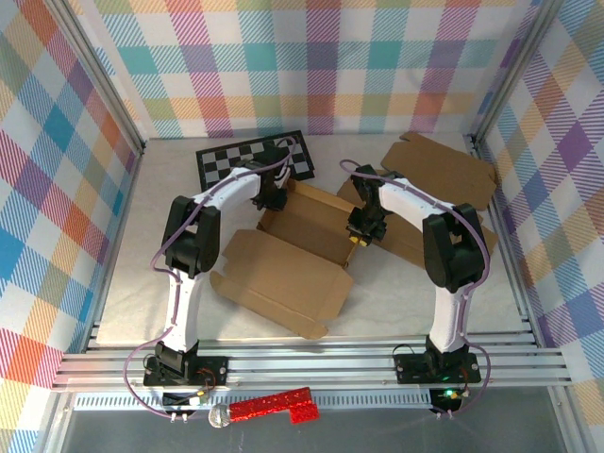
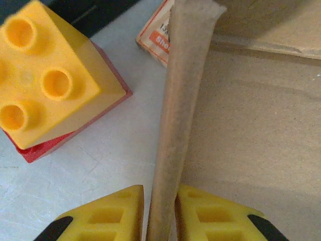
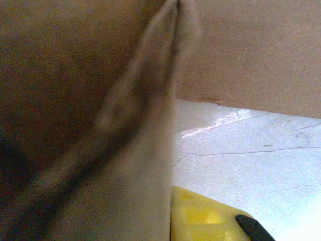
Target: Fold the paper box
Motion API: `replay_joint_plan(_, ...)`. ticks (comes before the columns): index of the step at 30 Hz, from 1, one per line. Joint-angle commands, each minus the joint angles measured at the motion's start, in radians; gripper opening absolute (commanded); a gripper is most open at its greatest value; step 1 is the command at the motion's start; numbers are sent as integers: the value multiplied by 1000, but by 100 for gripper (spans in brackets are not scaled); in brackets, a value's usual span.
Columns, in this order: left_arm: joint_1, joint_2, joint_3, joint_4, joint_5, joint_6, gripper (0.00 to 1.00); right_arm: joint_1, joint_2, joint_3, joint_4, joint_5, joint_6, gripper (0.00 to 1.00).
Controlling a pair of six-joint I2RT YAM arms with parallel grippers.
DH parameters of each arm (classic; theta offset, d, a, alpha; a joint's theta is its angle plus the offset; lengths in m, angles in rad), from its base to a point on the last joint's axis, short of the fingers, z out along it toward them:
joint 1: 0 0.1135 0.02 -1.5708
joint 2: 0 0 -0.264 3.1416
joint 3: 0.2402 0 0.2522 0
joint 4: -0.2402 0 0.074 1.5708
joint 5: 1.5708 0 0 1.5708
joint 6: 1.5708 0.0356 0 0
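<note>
**Clerk:** Item one, paper box [image 1: 307, 225]. Where is it lying?

**Keeper:** It is sitting mid-table [image 1: 160, 293], half formed. Its wide lid panel [image 1: 283, 274] is lying flat toward the arms, and its walls are standing only partly.

**Clerk:** Item two, left gripper [image 2: 160, 213]?

**Keeper:** Its yellow fingers [image 2: 115, 216] are sitting on either side of the box's left wall. They are almost closed and are about to pinch that wall's edge.

**Clerk:** Item three, right gripper [image 1: 359, 234]?

**Keeper:** It is working at the box's opposite wall. One yellow finger [image 3: 210, 218] is lying against a cardboard flap. The other is hiding behind the flap, so I am not able to tell whether it is clamping.

**Clerk:** Handling note for the step in hand?

**Keeper:** I am judging it as raising the two side walls. Both arms should be turning the walls upright together. They should be hinging along the creases rather than pulling outward, so the base is lying flat and the cardboard is not tearing or buckling.

**Clerk:** Contents?

**Keeper:** The box floor is showing nothing on it that I can see. A yellow block [image 2: 45, 75] is sitting on a red block [image 2: 75, 138] outside the box, on the table just beside the left wall. They are risking a bump if that wall swings outward.
</note>
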Motion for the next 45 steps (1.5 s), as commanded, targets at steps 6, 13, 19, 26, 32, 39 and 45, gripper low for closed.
replay_joint_plan(6,-29,37,-38,-22,-69,12,16,-3,1,28,-5,-18,11,11)
replay_joint_plan(13,-54,23,-82,2,-173,-7,0,-2,2,31,-6,-21,19,7)
replay_joint_plan(19,-66,5,-117,24,-184,-15,0,-2,4,28,-8,-28,21,4)
replay_joint_plan(26,-65,-21,-114,-4,-129,-37,26,-3,3,27,-17,-21,16,1)
replay_joint_plan(32,13,-123,-130,7,136,-105,46,-11,8,49,-43,8,-71,0)
replay_joint_plan(39,125,-197,-197,78,520,-218,59,-30,42,74,-71,-39,-234,0)
replay_joint_plan(45,206,-238,-318,203,669,-270,54,-65,54,70,-67,-76,-266,0)
